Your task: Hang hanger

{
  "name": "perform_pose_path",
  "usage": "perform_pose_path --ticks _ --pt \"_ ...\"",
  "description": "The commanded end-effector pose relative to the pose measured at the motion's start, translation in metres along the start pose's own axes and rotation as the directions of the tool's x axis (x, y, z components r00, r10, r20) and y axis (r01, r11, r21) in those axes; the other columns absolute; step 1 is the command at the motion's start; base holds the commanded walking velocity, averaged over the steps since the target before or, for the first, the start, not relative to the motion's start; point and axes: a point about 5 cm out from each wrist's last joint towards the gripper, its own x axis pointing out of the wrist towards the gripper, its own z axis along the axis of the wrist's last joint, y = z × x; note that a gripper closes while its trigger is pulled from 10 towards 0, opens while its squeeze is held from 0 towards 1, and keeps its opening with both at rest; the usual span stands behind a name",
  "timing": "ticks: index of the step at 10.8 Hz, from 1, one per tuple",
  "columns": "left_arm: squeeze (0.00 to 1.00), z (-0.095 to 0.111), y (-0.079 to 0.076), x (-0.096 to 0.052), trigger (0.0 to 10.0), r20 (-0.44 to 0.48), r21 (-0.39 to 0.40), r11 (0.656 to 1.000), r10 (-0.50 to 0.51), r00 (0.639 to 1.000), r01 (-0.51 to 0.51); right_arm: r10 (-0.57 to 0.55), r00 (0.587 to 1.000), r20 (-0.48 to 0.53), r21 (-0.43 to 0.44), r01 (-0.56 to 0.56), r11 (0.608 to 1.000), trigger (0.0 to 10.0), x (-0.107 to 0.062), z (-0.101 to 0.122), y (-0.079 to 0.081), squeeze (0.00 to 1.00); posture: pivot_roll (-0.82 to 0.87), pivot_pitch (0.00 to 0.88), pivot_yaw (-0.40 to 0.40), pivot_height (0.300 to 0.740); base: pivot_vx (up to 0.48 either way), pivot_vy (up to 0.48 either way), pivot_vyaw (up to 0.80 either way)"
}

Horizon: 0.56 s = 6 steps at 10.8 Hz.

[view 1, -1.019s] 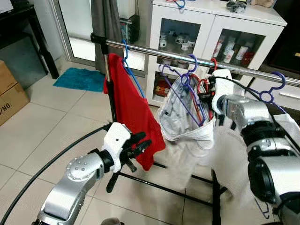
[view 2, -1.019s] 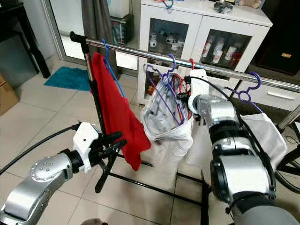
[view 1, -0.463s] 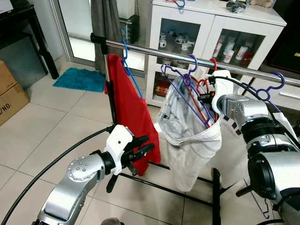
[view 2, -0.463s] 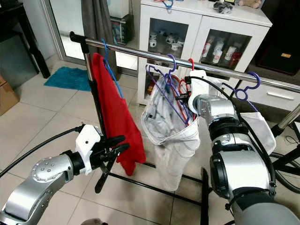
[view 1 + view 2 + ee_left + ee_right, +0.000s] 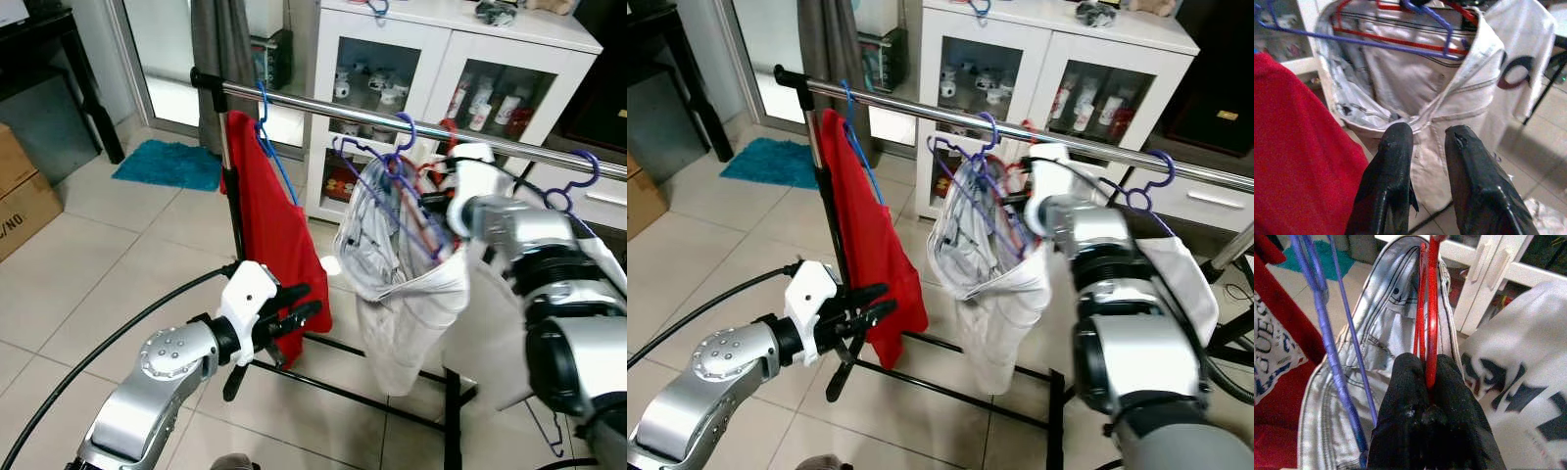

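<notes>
Two black fingers of my right end effector (image 5: 1427, 396) pinch the red hanger (image 5: 1429, 318) inside the pale trousers (image 5: 411, 294) under the rail (image 5: 333, 103); left end effector (image 5: 1425, 152), slightly parted, waits at 7 o'clock.

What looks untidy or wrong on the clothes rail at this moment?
The white trousers hang bunched and lopsided, their waistband gaping like a bag over a red hanger and a purple hanger. The right gripper is shut on the red one.
</notes>
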Motion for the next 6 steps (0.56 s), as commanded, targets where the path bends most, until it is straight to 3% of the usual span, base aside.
perform_pose_path --ticks 1,3,6 --pt "0.0 0.007 0.003 0.002 10.0 0.029 0.026 0.999 0.025 0.999 -0.026 -0.002 0.995 0.1 -0.002 0.003 1.0 0.0 -0.011 0.022 -0.007 0.0 0.04 0.0 -0.079 0.74 0.0 0.0 0.0" --pt "0.0 0.008 0.004 0.003 10.0 0.036 0.014 0.999 0.041 0.998 -0.042 -0.004 0.991 0.132 0.001 0.004 1.0 0.0 -0.023 0.021 -0.014 0.0 0.04 0.0 -0.072 0.74 0.0 0.0 0.0" --pt "0.0 0.007 0.005 0.004 10.0 0.037 -0.002 0.998 0.055 0.998 -0.055 -0.011 0.978 0.206 -0.003 0.011 1.0 0.0 -0.049 0.013 -0.009 0.0 0.03 0.0 -0.061 0.74 0.0 0.0 0.0"
